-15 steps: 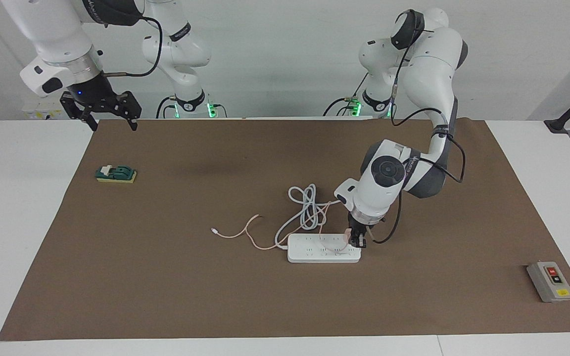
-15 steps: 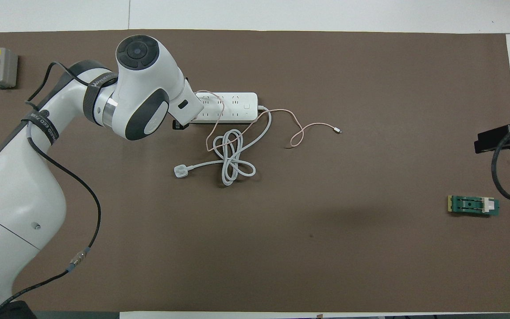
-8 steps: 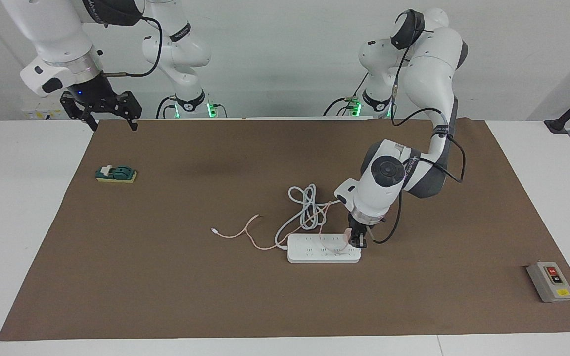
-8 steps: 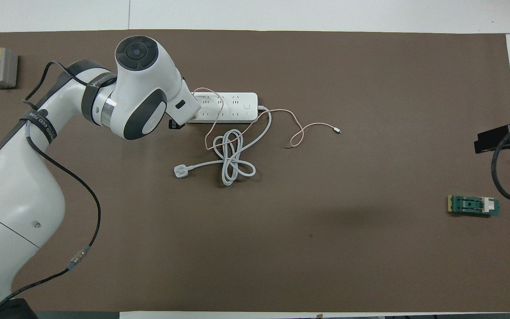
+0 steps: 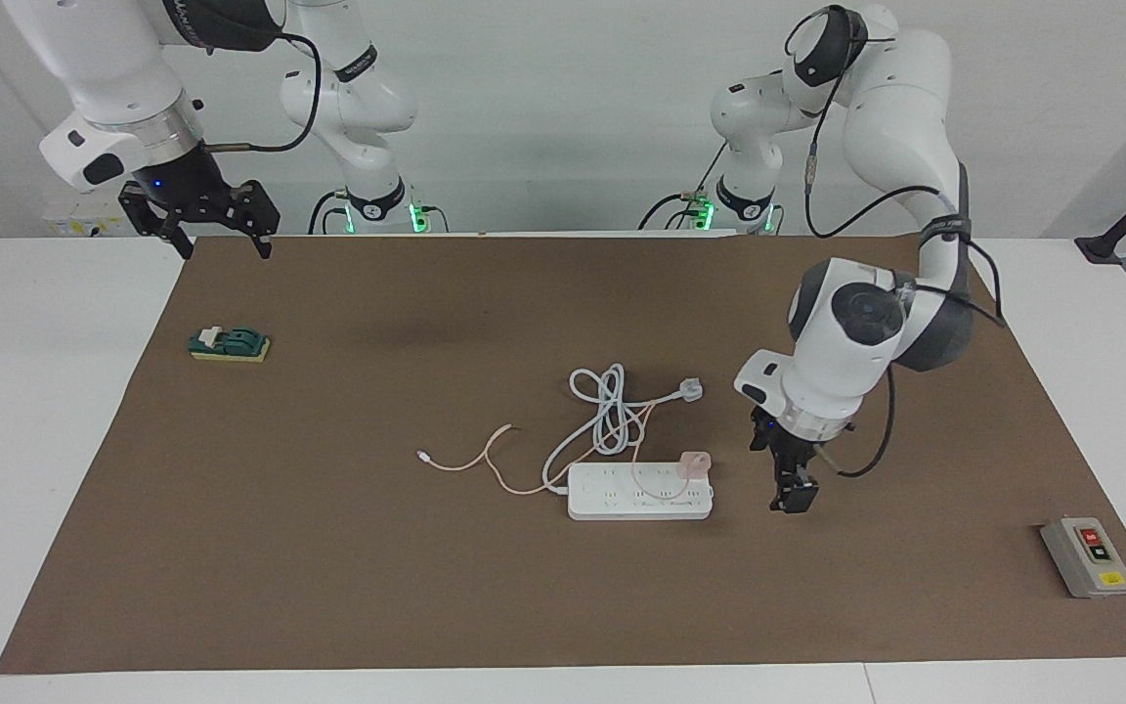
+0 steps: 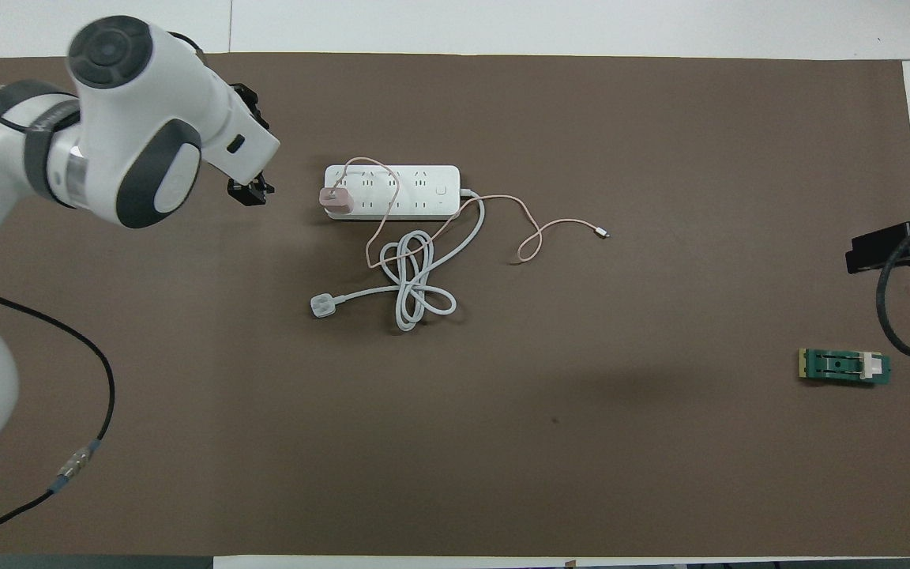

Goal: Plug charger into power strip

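Facing view: we see the charger (image 5: 693,462) seated upright on the power strip (image 5: 640,492), at the strip's end toward the left arm. Its thin pink cable (image 5: 485,463) runs off toward the right arm's end of the tabletop (image 5: 55,411). The left end effector (image 5: 794,486) hangs over bare brown mat (image 5: 524,587) just beside that end of the strip, clear of it and of the charger, holding nothing; we can't tell the finger gap from here. The right end effector (image 5: 221,235) waits over the mat's edge at its own arm's end, fingers apart, empty. A green block (image 5: 229,343) sits below it on the mat. The grey switch box (image 5: 1089,556) is near the mat's corner at the left arm's end.

Overhead view: we see the charger (image 6: 336,198) on the strip (image 6: 392,192), in the row nearer the robots. The white cord (image 6: 415,280) is coiled nearer the robots, white plug (image 6: 321,305) beside it. The left end effector (image 6: 250,190) is off the strip's end, well clear. Only the right end effector's edge (image 6: 901,245) shows.
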Tool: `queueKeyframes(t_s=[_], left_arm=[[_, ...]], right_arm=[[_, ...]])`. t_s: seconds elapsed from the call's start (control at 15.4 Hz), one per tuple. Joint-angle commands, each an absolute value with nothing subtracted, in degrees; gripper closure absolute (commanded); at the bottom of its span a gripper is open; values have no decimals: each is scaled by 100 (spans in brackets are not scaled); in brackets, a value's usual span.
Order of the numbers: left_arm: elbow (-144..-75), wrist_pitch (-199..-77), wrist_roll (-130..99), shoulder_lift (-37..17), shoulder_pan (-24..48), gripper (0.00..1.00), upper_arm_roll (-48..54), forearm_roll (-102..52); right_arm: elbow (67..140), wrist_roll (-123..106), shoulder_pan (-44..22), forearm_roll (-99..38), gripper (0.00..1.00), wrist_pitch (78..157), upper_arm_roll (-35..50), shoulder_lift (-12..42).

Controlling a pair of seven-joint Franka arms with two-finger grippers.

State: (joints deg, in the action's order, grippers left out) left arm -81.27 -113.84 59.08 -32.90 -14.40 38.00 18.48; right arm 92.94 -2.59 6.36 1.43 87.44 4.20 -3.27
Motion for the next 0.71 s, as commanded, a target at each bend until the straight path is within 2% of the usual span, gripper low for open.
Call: queueKeyframes(t_s=[0.0, 0.32, 0.65], left_arm=[[-8306, -10646, 5196, -2498, -2011, 0, 3946, 1144], [-8306, -9793, 4740, -1601, -2644, 0, 3911, 616], [-8306, -8721, 2598, -1012, -3049, 0, 3859, 633]], right_arm=[[9404, -176, 686, 62, 0, 8701, 466, -439], [9404, -176, 686, 53, 0, 8701, 466, -439], [9404, -176, 686, 62, 0, 8701, 466, -439]])
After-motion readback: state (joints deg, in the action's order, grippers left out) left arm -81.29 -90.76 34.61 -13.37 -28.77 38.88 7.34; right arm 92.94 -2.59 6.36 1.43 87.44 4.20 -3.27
